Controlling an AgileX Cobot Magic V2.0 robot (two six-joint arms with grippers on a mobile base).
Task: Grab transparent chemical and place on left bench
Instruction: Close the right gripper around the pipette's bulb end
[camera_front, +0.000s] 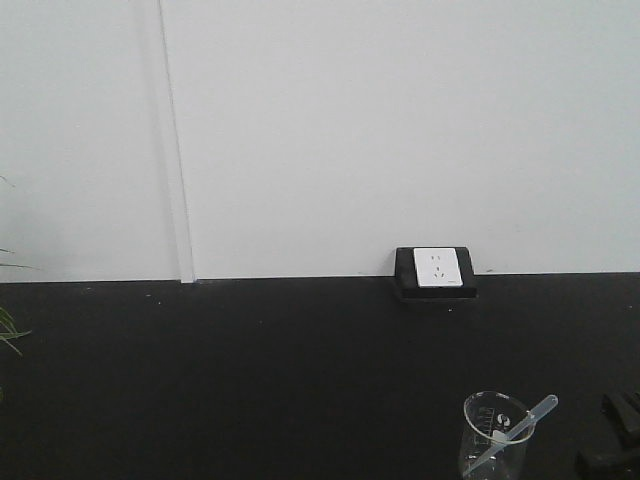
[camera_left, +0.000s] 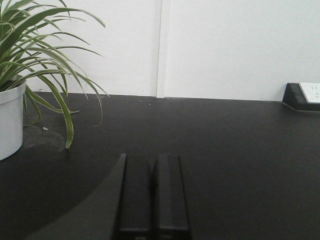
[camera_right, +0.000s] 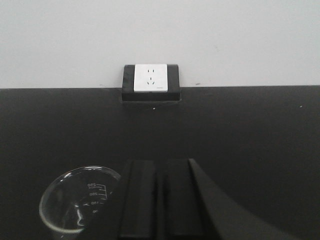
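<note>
Both closed: left end effector (camera_left: 152, 161), right end effector (camera_right: 162, 167); transparent chemical (camera_front: 517, 431) in beaker (camera_front: 480, 418) to its left.

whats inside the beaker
The pipette leans inside the beaker, its upper end sticking out over the rim. The beaker's base is cut off by the frame, so any liquid cannot be seen.

a lab: graduated glass beaker (camera_front: 492, 435) holding a pipette (camera_front: 515, 432) on a black benchtop (camera_front: 250, 380).
</note>
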